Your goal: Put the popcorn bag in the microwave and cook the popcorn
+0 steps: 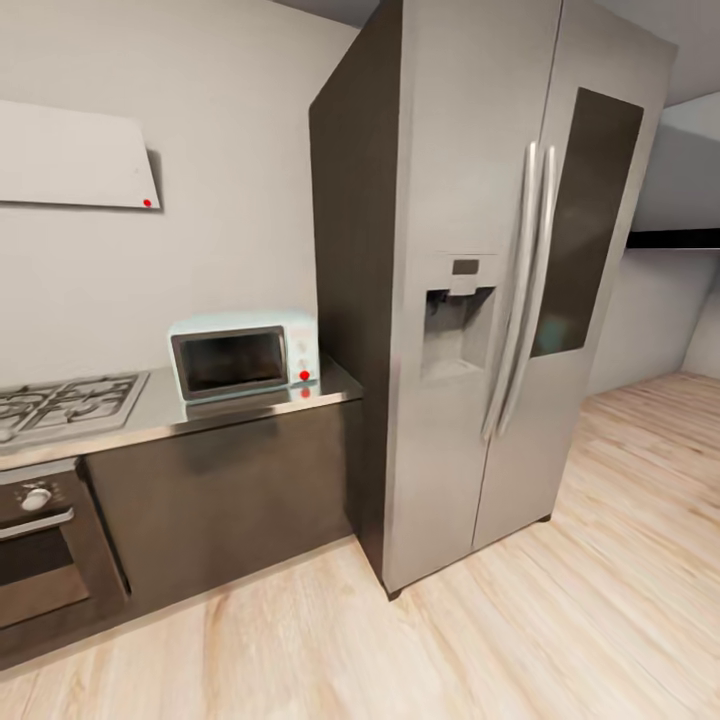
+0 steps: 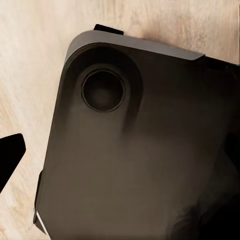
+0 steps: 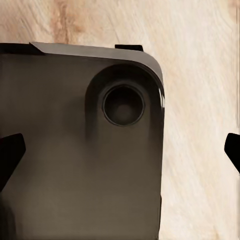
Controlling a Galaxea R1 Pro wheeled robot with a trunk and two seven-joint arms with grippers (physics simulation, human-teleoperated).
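From the head view, the kitchen is seen at an angle. A small pale mint-blue microwave (image 1: pixel 246 353) with a dark glass door and a white control panel stands on the glossy grey countertop (image 1: pixel 180 412), at the end just beside a tall brushed-steel double-door fridge (image 1: pixel 500 290). The microwave's door is closed and a red light glows low on its panel. To the left of the microwave, a steel gas hob with dark grates (image 1: pixel 62 402) is set into the same slab. Below the hob sits a black oven with a bar handle (image 1: pixel 40 545), and dark brown-black cabinet fronts (image 1: pixel 225 495) fill the space under the microwave. A flat white hood (image 1: pixel 75 157) with a small red dot hangs on the pale grey wall above the hob. A light wooden plank floor (image 1: pixel 560 600) runs past the fridge toward the right. The popcorn bag is not visible on the visible stretch of countertop.

In the left wrist view, a dark rounded-corner base panel of the robot (image 2: pixel 135 150), with a round recess near one corner, lies over the wooden floor (image 2: pixel 30 75). One black fingertip (image 2: pixel 9 157) of the left gripper pokes in at the edge; I cannot tell how wide the jaws stand.

In the right wrist view, the same kind of dark panel (image 3: pixel 65 160) with a round recess covers part of the floor (image 3: pixel 200 100). The right gripper (image 3: pixel 120 152) shows two black fingertips (image 3: pixel 10 155) at opposite edges, set wide apart and holding nothing.
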